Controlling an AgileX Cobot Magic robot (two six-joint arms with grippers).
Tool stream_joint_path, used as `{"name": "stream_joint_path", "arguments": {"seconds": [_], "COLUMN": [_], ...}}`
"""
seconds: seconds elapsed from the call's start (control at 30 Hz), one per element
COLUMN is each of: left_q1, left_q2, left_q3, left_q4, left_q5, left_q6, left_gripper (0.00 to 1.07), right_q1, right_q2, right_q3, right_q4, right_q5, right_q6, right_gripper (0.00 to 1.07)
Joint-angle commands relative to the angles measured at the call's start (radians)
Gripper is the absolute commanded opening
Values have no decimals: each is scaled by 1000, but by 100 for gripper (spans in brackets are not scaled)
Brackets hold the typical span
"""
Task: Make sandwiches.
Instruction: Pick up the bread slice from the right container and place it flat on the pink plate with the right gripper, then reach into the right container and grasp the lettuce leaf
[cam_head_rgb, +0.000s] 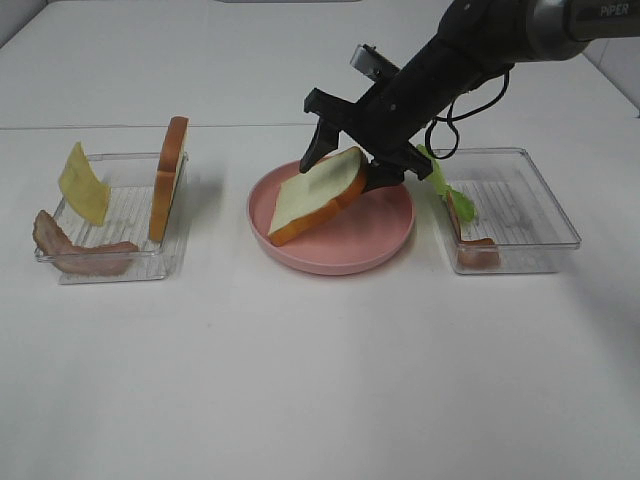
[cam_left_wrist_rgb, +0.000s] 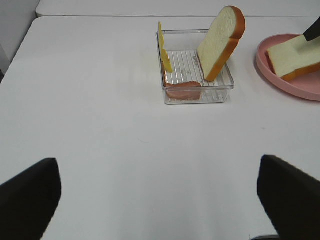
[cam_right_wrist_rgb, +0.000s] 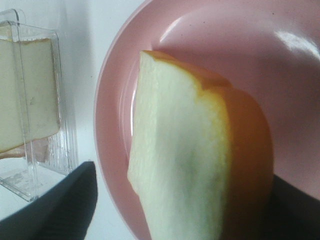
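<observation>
Right hand (cam_head_rgb: 352, 166) clamped on square white orange-crusted bread slice (cam_head_rgb: 312, 197) — tilted, corner seemingly touching round pink plate (cam_head_rgb: 375, 243) | level it, then release.

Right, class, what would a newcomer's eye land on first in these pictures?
The right claw gripping a tilted bread slice over the pink plate at the centre. Next, the second bread slice standing on edge in the clear tray on the left, with a propped-up cheese slice and a bacon strip.
</observation>
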Motion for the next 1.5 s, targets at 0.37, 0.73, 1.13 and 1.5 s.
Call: {"name": "stream_joint_path", "arguments": {"seconds": [0.37,0.73,1.13,1.5], "left_q1": [5,5,5,5], "left_q2": [-21,-21,-21,-21], "left_q3": [0,0,0,0], "left_q4": [1,2,11,13], "left_q5": [-13,-13,-13,-13], "left_q6": [1,1,1,1], "left_gripper": [102,102,102,102], "right_q1": [1,-2,-2,-2], "right_q2": [-97,-190,-146,-65], "right_q3": [-37,-37,-100,-107], "right_q4": [-207,-360,-732,-722], "right_q5": [77,129,165,158], "right_q6": [83,147,235,235], "right_gripper": [76,76,76,76]}}
